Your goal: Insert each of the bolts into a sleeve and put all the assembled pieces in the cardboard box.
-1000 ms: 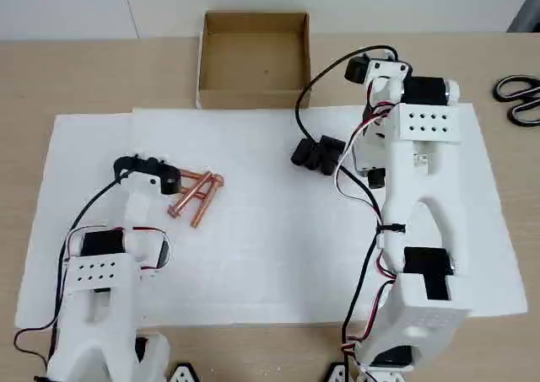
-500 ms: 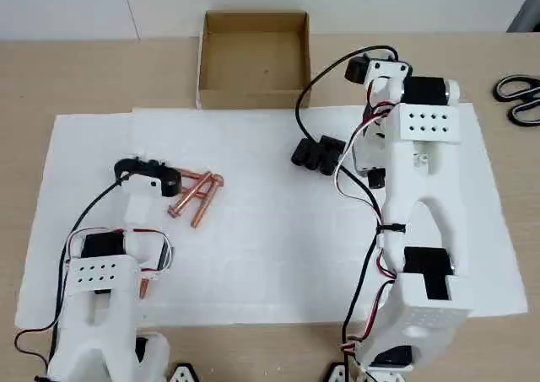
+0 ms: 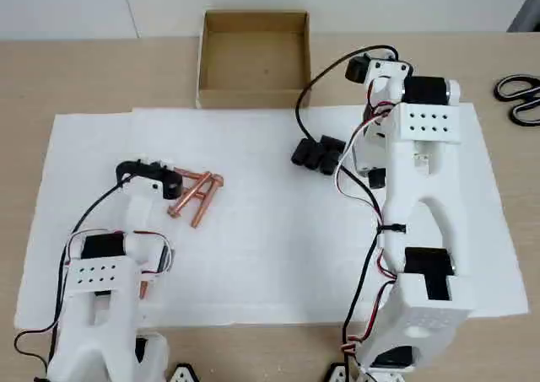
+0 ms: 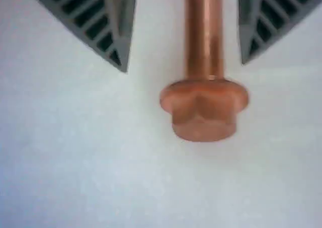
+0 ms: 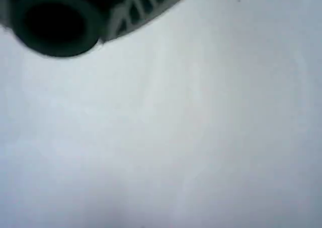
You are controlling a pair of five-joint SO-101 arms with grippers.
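Now that the left gripper [image 4: 183,62] has opened over the white sheet [image 3: 278,255], its fingers [image 4: 95,21] stand wide on each side of one bolt [image 4: 204,104], so it has let go of it.

The bolt [image 4: 204,107] is smooth, copper-toned metal

Two white plastic arms [image 3: 422,196], black servos [image 3: 426,272], red-white-black cables [image 3: 368,260], grey ribbed fingers [image 4: 95,21] on the left gripper [image 4: 183,64].
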